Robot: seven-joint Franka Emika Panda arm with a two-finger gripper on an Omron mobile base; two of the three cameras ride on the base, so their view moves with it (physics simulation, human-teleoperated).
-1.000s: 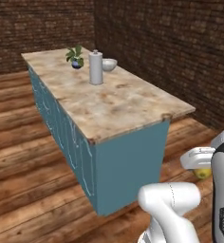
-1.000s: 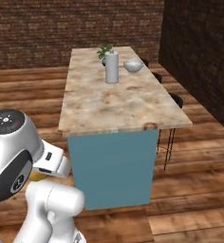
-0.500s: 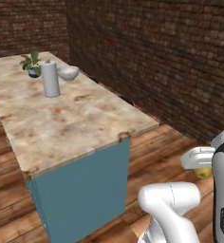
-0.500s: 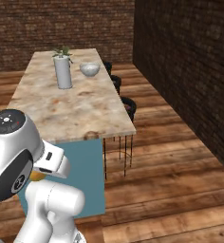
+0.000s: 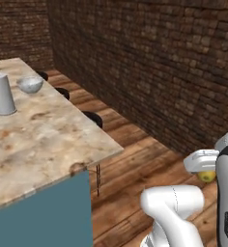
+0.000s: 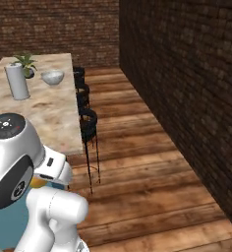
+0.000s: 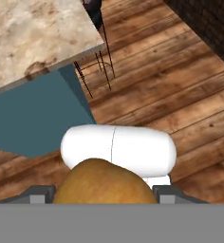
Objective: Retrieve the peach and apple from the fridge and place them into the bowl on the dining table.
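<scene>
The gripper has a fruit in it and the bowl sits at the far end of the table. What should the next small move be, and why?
Probably drive the base further along the dining table toward the bowl. The gripper is closed on an orange-yellow fruit and sits low beside the table's near corner, with the bowl far off beside the white canister.

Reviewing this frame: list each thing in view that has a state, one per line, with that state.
gripper: shut on the fruit, held close to the robot's body
fruit: golden-brown, held between the fingers, off the table
bowl: upright on the dining table, looks empty
dining table: carries the bowl, canister and plant at its far end
canister: upright beside the bowl
plant: upright in its pot
stools: tucked along the table's edge
</scene>
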